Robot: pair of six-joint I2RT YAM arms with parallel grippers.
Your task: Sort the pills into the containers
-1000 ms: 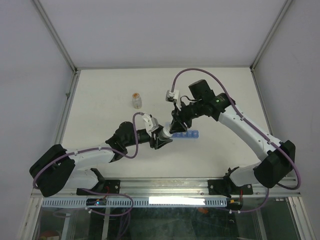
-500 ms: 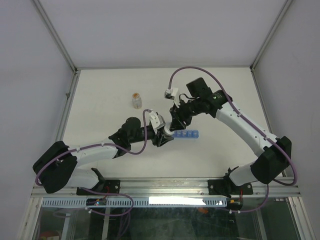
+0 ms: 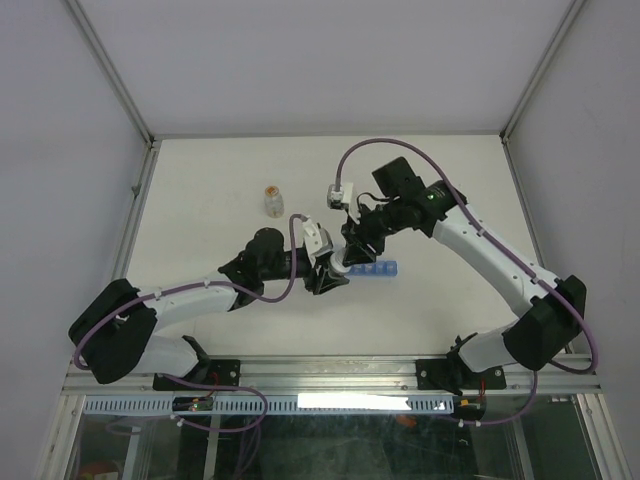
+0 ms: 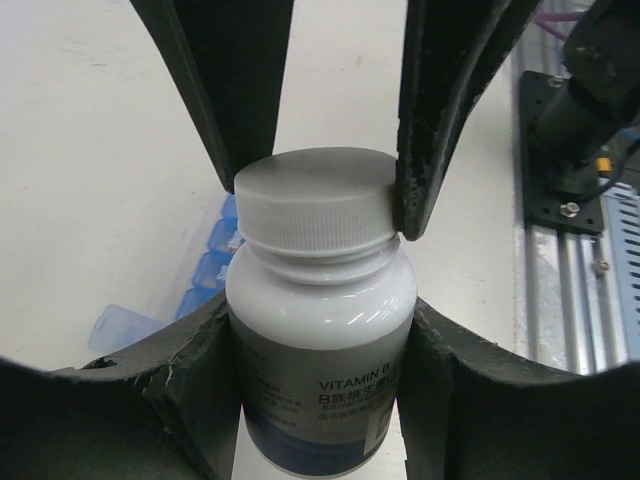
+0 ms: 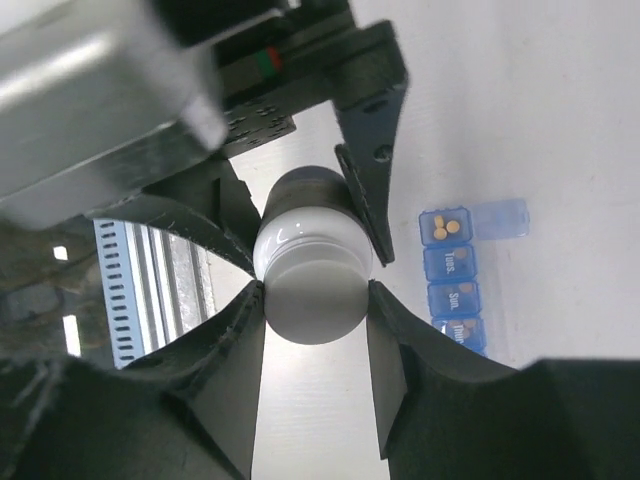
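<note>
White laminate covers the worktop (image 3: 200, 180), and both arms reach inward over it to meet near its middle: the left arm (image 3: 190, 295) from the near left corner, the right arm (image 3: 490, 260) from the near right corner. The left tool (image 4: 320, 340) is clamped around the body of a white bottle (image 4: 320, 300), one finger pressed against each side below the shoulder. The bottle's label reads "VITAMIN B" above a dark blue band. The right tool (image 5: 315, 300) comes at the bottle from the opposite end, and its fingers are closed narrowly on the ribbed white cap (image 4: 315, 195), touching it on both sides. From above, the bottle is roughly upright between the two tools, above the worktop. Just beside it, on the side toward the right edge, the containers (image 3: 372, 269) lie flat on the worktop about midway between the left and right edges, a little closer to the near edge than to the far one. The end compartment has its lid flipped open, and the next ones are shut. A small clear vial (image 3: 273, 201) with orange inside stands upright, well apart, toward the far left corner. Three small orange pills (image 5: 445, 228) sit in the open compartment.
</note>
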